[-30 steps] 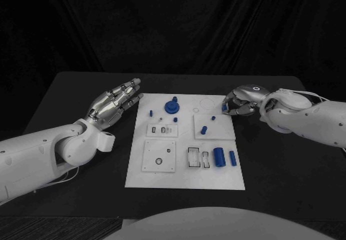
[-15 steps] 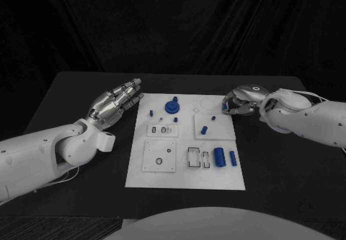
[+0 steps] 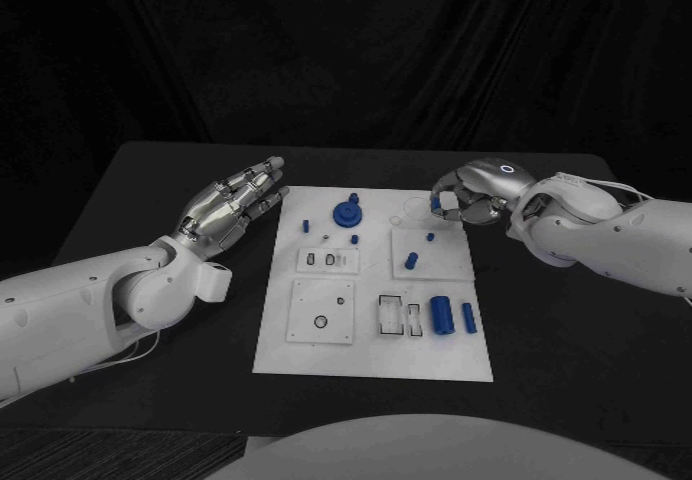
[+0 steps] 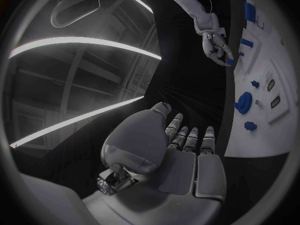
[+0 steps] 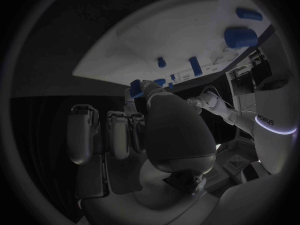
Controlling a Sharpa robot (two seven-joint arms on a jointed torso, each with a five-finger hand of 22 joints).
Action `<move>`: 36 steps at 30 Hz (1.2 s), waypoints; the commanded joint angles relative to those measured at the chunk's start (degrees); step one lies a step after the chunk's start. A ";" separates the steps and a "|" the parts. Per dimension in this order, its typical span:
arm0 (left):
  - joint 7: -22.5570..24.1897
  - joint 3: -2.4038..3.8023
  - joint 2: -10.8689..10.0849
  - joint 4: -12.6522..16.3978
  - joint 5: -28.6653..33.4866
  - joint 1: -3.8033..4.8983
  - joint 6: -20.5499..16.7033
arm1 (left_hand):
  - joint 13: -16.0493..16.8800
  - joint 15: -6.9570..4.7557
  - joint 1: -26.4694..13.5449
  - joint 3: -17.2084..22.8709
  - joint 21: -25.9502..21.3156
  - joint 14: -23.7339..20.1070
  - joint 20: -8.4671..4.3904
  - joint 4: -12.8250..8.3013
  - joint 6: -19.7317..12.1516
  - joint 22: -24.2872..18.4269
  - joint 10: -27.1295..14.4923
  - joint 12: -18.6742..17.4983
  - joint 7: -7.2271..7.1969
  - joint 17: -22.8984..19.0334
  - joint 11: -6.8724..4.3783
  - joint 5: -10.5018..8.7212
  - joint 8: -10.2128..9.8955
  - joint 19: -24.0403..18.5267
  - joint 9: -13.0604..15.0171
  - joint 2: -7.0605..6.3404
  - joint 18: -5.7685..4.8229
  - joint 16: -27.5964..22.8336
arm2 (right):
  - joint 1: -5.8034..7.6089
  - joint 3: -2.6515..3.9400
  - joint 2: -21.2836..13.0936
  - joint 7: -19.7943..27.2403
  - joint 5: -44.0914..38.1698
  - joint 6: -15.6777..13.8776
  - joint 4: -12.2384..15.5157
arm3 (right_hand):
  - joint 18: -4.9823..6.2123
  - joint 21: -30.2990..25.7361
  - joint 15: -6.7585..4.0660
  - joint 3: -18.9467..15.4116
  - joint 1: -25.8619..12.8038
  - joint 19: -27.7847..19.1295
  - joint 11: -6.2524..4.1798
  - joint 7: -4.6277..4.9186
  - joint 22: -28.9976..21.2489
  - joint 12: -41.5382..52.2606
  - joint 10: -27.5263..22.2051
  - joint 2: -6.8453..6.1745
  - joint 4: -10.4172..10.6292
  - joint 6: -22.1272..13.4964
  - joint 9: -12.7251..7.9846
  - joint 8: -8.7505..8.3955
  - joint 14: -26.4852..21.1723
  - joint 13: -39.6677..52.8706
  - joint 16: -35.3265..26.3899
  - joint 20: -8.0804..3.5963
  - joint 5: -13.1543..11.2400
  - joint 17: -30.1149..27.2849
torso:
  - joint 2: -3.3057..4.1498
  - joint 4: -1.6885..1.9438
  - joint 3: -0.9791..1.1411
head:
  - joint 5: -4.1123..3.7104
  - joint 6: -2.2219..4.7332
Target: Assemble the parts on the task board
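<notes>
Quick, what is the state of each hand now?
Left hand: open, fingers extended, holding nothing.
Right hand: pinching a small blue part.

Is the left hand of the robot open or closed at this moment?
Open. In the head view the left hand lies beside the task board, fingers stretched out and apart, holding nothing.

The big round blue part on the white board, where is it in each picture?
Head view: round blue part stands near the far edge of the task board.
Left wrist view: round blue part beyond the left hand.
Right wrist view: cannot tell.
Shared landmark: the task board.
</notes>
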 commanded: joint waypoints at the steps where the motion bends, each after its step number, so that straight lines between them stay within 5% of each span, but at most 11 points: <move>1: 0.79 0.05 0.21 0.10 -0.01 -0.08 0.53 | 0.10 0.29 -0.28 0.31 -0.34 -0.02 0.54 0.06 0.27 -0.10 -0.01 0.27 -0.01 -0.08 0.28 0.09 0.22 0.05 0.07 -0.16 0.80 -0.21 | 0.78 -0.01 0.18 -0.45 0.10 -3.45 2.37 | 0.13 -0.15 -0.32 0.02 0.42 2.08 -0.09 0.10 12.54 0.15 5.83 -0.05 -0.47 0.50 2.15 0.18 6.06 15.10 0.15 -0.33 0.14 15.10 | 0.00 -0.08 -0.04 | 0.07 0.01; 6: 0.77 0.05 0.70 -0.24 -0.01 -0.08 0.67 | 0.10 0.29 -0.28 0.31 -0.34 -0.02 0.54 0.06 0.27 -0.10 -0.01 0.27 -0.01 -0.08 0.28 0.09 0.22 0.05 0.07 -0.16 0.80 -0.21 | 1.73 0.00 2.98 0.23 0.10 -0.69 5.34 | 0.12 -0.12 -0.22 0.22 0.63 2.11 0.03 0.25 12.55 0.15 5.83 -0.02 -0.85 0.40 2.58 0.18 6.06 15.10 0.15 -0.25 0.73 15.10 | 0.00 -0.03 -0.07 | -0.03 0.01; 14: 0.68 0.05 1.10 -0.47 -0.01 -0.10 1.02 | 0.09 0.31 -0.31 0.36 -0.34 -0.02 0.55 0.05 0.22 -0.10 -0.03 0.25 -0.02 -0.08 0.28 0.09 0.21 0.05 0.06 -0.18 0.80 -0.21 | 0.67 0.00 8.78 0.67 -0.11 3.20 3.90 | 0.25 -0.67 0.05 0.34 0.71 1.84 0.42 0.74 12.36 0.15 5.83 -0.36 -1.46 0.19 3.16 0.08 6.06 15.10 0.15 -0.08 1.58 15.10 | 0.04 0.48 -0.04 | -0.23 0.01; 19: 0.61 0.05 1.18 -0.50 -0.01 -0.11 1.09 | 0.09 0.31 -0.31 0.36 -0.34 -0.02 0.55 0.05 0.22 -0.10 -0.03 0.25 -0.02 -0.08 0.28 0.09 0.21 0.05 0.06 -0.18 0.80 -0.21 | -0.25 0.01 11.33 0.15 -2.69 4.69 3.38 | 0.29 -0.86 0.19 0.35 0.71 1.75 0.58 0.91 12.30 0.15 5.83 -0.59 -1.70 0.06 3.32 -0.03 6.06 15.10 0.15 0.03 1.79 15.10 | 0.08 0.20 -0.02 | 0.23 0.01; 29: 0.44 0.05 1.69 -0.69 -0.01 -0.12 1.43 | 0.09 0.33 -0.34 0.42 -0.34 -0.02 0.56 0.05 0.19 -0.10 -0.04 0.24 -0.02 -0.08 0.28 0.09 0.21 0.05 0.06 -0.18 0.79 -0.21 | -1.48 0.01 13.93 -1.20 -4.35 7.46 2.58 | 0.31 -0.96 0.28 0.30 0.55 1.70 0.67 0.99 12.26 0.15 5.83 -0.72 -1.78 -0.01 3.43 -0.12 6.06 15.10 0.15 0.11 1.52 15.10 | 0.17 0.19 0.10 | -0.06 0.01; 36: 0.33 0.05 1.87 -0.79 -0.01 -0.15 1.63 | 0.09 0.33 -0.35 0.45 -0.34 -0.02 0.56 0.05 0.17 -0.10 -0.04 0.24 -0.02 -0.08 0.28 0.09 0.21 0.05 0.05 -0.18 0.79 -0.21 | -2.14 0.01 14.52 -1.57 -4.49 8.37 2.04 | 0.34 -1.07 0.38 0.31 0.35 1.64 0.78 1.10 12.23 0.15 5.83 -0.70 -1.83 -0.06 3.54 -0.22 6.06 15.10 0.15 0.20 1.21 15.10 | 0.03 0.03 -0.02 | 0.21 0.01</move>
